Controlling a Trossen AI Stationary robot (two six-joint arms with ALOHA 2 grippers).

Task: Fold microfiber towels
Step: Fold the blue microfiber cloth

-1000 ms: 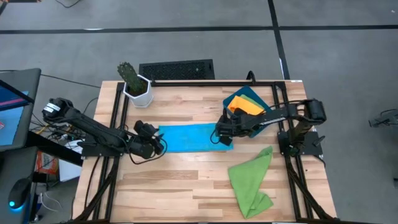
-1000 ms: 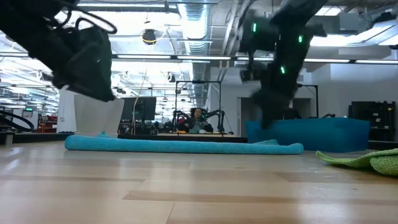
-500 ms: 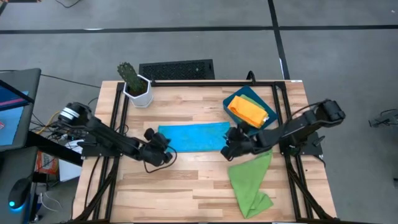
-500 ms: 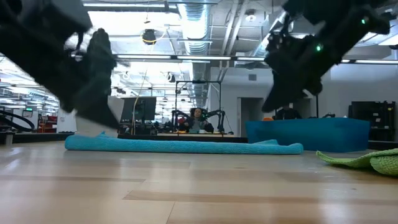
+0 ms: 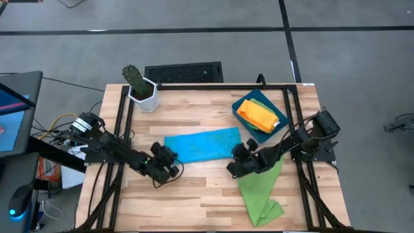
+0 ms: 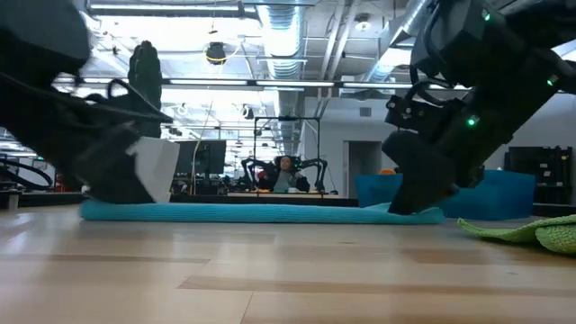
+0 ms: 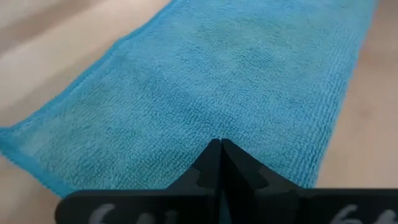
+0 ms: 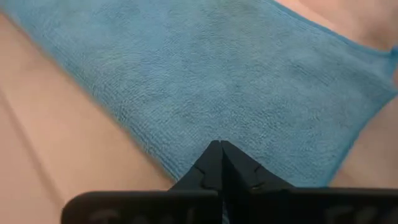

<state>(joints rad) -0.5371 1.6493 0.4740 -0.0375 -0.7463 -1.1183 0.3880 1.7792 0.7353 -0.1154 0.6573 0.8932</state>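
Observation:
A bright blue towel (image 5: 202, 144) (image 6: 261, 212) lies as a flat folded strip across the middle of the table. My left gripper (image 5: 169, 162) (image 6: 135, 191) is down at the strip's left end, shut on it. At the strip's right end, my right gripper (image 5: 235, 160) (image 6: 407, 202) is down and shut on it too. A lime green towel (image 5: 260, 188) lies crumpled at the near right. An orange towel (image 5: 259, 115) rests in the dark-blue tray (image 5: 260, 96). My left gripper is shut on the blue towel's left end (image 7: 217, 134), close to its near corner. It comes slanting down from the table's left. The shut fingers hide the pinched edge. The towel lies flat on the table. My right gripper is shut on the blue towel's right end (image 8: 217, 135), close to its near corner. It comes slanting down from the table's right. The fingers cover the place of contact. The towel stays flat on the wood.
A white pot with a cactus (image 5: 142, 90) stands at the far left corner. The tray (image 6: 486, 193) sits at the far right, behind the blue towel. The green towel (image 6: 531, 232) lies just to the near side of my right gripper. Bare wood stretches along the near side.
Both grippers have moved toward the table's near edge and down onto the blue towel's two ends, and both have shut there. My right gripper came from beside the tray. The towel has shifted slightly toward the near edge and lies a little skewed.

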